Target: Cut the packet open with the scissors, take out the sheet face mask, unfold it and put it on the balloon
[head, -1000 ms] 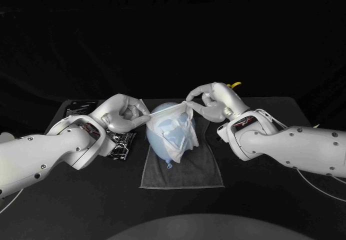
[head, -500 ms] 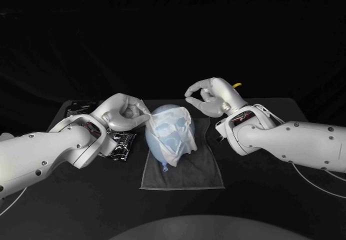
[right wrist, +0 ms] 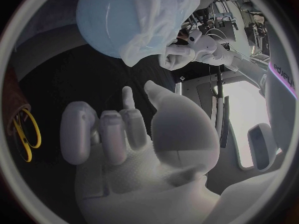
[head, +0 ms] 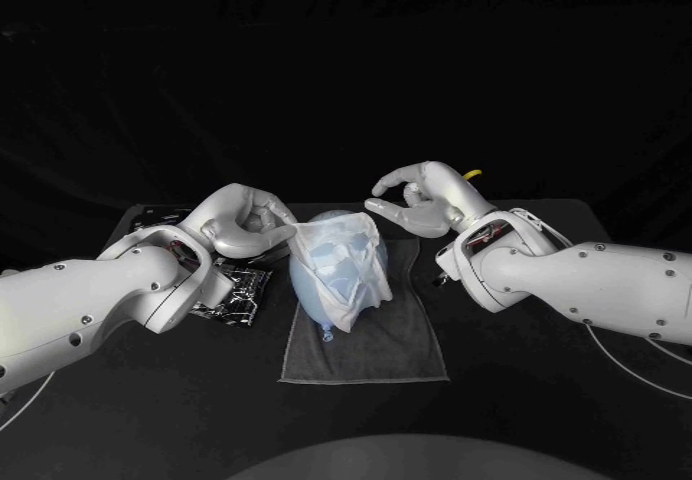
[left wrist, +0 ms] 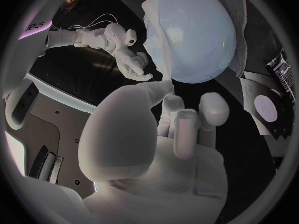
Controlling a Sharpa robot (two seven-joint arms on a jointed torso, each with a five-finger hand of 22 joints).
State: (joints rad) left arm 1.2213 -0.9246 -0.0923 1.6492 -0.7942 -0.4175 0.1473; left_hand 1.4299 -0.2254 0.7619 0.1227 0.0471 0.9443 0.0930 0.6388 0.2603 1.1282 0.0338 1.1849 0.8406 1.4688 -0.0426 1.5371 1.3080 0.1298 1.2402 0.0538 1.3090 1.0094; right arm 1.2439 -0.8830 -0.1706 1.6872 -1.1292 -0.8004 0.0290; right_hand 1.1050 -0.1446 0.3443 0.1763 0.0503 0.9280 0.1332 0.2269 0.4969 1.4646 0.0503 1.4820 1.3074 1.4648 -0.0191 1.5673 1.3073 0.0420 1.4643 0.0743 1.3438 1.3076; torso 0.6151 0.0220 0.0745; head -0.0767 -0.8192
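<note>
R hand (head: 418,203) has let go of the sheet mask (head: 346,250) since a sec ago. Its fingers are now spread, holding nothing, just beside the balloon (left wrist: 196,35). L hand (head: 242,218) still pinches the mask's upper corner betw. thumb & finger. Mask lies draped over the balloon on the grey towel (head: 368,350) — bunched, not smoothed. Placement looks unfinished — more adjusting prob. remains.

Free gap between right robot hand (head: 418,205) and balloon (right wrist: 102,21); packet (head: 240,291) beside left arm (head: 116,292)
</note>
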